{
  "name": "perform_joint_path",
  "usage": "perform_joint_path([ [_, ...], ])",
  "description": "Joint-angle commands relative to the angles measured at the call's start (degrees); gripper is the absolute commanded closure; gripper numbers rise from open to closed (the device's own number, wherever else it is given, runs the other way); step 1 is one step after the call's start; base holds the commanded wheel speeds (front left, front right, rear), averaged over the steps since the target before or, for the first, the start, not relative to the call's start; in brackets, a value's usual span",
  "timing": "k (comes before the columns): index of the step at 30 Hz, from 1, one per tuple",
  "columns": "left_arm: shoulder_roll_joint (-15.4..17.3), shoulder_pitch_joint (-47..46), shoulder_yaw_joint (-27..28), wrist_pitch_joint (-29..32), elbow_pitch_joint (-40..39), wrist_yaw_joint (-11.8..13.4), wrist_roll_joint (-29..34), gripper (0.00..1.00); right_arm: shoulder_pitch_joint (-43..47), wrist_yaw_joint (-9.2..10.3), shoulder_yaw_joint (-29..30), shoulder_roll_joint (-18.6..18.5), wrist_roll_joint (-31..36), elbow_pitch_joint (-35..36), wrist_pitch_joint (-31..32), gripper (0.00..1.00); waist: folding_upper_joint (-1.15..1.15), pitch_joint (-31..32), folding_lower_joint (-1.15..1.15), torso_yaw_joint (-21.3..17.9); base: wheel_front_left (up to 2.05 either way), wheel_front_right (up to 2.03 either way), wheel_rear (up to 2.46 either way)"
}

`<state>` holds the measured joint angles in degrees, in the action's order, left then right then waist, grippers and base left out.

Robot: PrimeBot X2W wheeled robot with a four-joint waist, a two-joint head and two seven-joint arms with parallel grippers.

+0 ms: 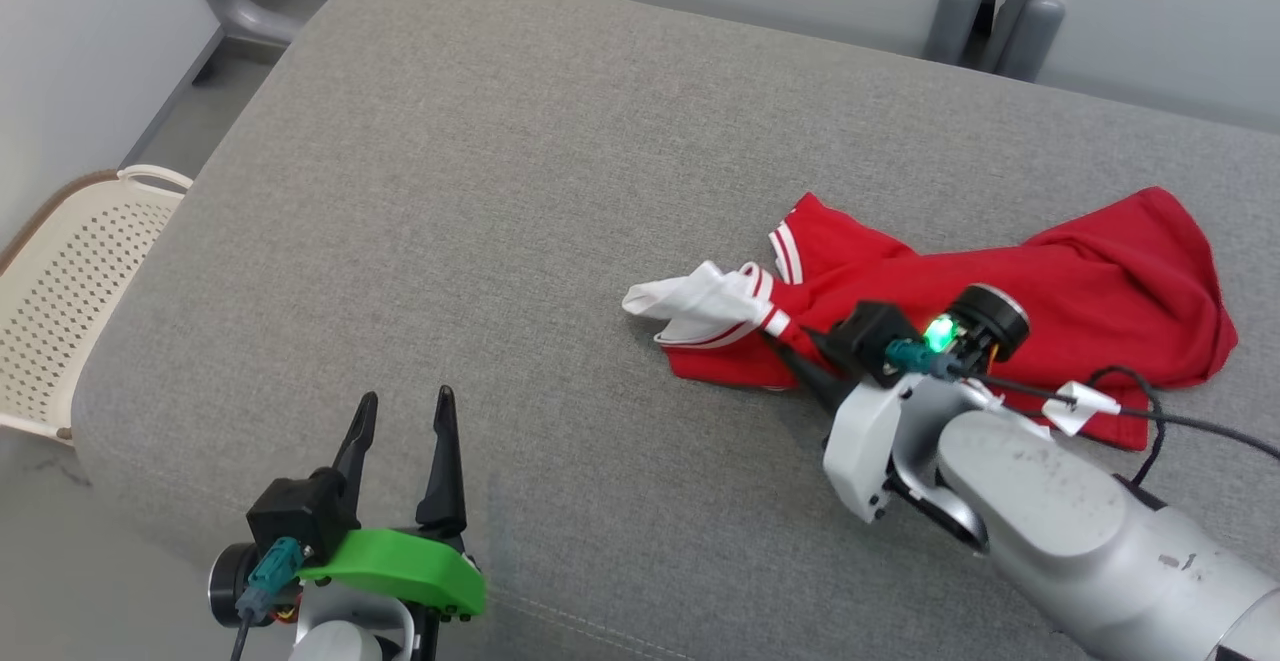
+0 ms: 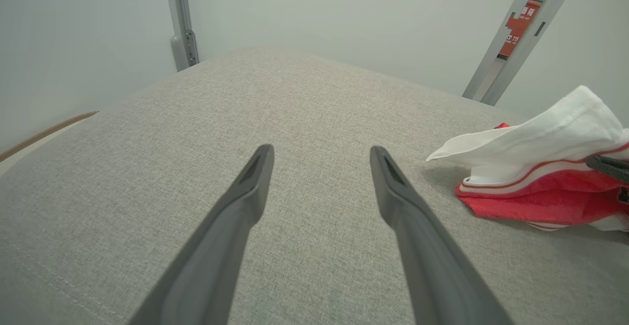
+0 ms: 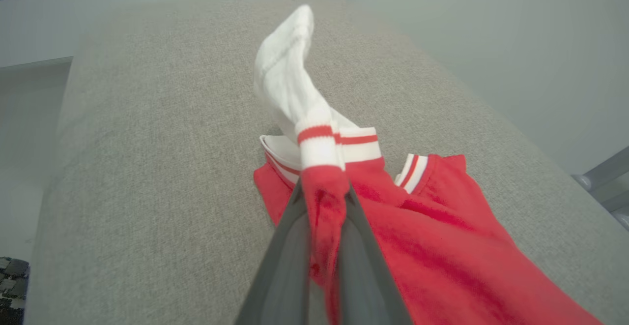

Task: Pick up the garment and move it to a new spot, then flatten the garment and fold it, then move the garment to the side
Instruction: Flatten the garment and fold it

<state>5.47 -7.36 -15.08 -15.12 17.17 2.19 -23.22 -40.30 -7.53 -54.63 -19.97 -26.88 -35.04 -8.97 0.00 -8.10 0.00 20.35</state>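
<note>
A broad grey fabric cushion (image 1: 500, 191) takes up most of your head view, running from the near edge to the far wall.

The garment (image 1: 1100, 281), a red shirt with white trim, lies crumpled on the right half of the cushion, spread wide at its far right and bunched toward the middle.

Your pale right forearm (image 1: 1050, 501) reaches in from the lower right corner, across the shirt's near edge.

A cream perforated basket (image 1: 70, 281) stands on the floor just beside the cushion's left edge.

Your left gripper (image 1: 405, 396) hovers at the lower left above bare cushion, well apart from the shirt. Its two dark fingers are spread wide with nothing between them, as its own wrist view confirms (image 2: 322, 150).

Your right gripper (image 1: 775, 341) sits at the shirt's bunched left end. In the right wrist view its fingers are pressed together (image 3: 324, 187) with a fold of red cloth pinched between them.

A white trim piece (image 1: 700, 301), ribbed with red stripes, sticks out to the left just past those fingertips and rests on the cushion.

A small green light (image 1: 938, 333) glows on the right wrist.
</note>
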Motion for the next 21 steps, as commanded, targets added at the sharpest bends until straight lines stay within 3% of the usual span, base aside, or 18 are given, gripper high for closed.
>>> perform_joint_path([
  [1, 0.4, 0.7, -0.1, 0.1, -0.1, 0.2, -0.2, 0.00, 1.3, 0.09, -1.2, 0.6, 1.4, 0.3, -1.1, 1.00, 0.00, 0.6, 0.00, -0.8, 0.00, 0.00, 0.00],
  [5, 0.5, 0.7, -0.2, 0.2, -0.6, 0.4, -0.2, 0.00, 3.5, 0.09, -3.5, 3.3, 4.8, -0.9, -2.8, 1.00, 0.00, 0.4, 0.00, -1.5, 0.00, 0.00, 0.00],
  [6, 0.5, 0.6, -0.3, 0.2, -0.7, 0.4, -0.2, 0.00, 3.9, 0.09, -3.9, 3.7, 5.7, -1.7, -3.0, 0.88, 0.00, 0.2, 0.00, -1.6, 0.00, 0.00, 0.00],
  [7, 0.5, 0.5, -0.3, 0.2, -0.9, 0.4, -0.3, 0.00, 4.3, 0.09, -3.7, 4.5, 6.2, -2.5, -3.6, 0.64, 0.00, 0.1, 0.00, -1.8, 0.00, 0.00, 0.00],
  [8, 0.5, 0.4, -0.3, 0.2, -0.9, 0.5, -0.3, 0.00, 4.7, 0.09, -3.4, 5.2, 6.3, -3.1, -3.9, 0.26, 0.00, -0.1, 0.00, -1.9, 0.00, 0.00, 0.00],
  [9, 0.6, 0.3, -0.3, 0.2, -1.0, 0.6, -0.4, 0.00, 5.1, 0.09, -3.2, 6.0, 6.6, -3.8, -4.4, 0.00, 0.00, -0.2, 0.00, -2.0, 0.00, 0.00, 0.00],
  [16, 0.8, 0.7, -0.1, 0.2, -0.9, 0.9, -0.8, 0.00, 6.8, 0.09, 0.5, 7.6, 6.4, -4.5, -6.0, 0.00, 0.00, 0.4, 0.00, -4.3, 0.00, 0.00, 0.00],
  [21, 1.0, 0.6, -0.6, 0.2, -0.8, 0.8, -0.5, 0.00, 9.6, 0.09, 8.7, 7.5, 4.7, -0.9, -6.2, 0.00, 0.00, 2.0, 0.00, -6.4, 0.00, 0.00, 0.00],
])
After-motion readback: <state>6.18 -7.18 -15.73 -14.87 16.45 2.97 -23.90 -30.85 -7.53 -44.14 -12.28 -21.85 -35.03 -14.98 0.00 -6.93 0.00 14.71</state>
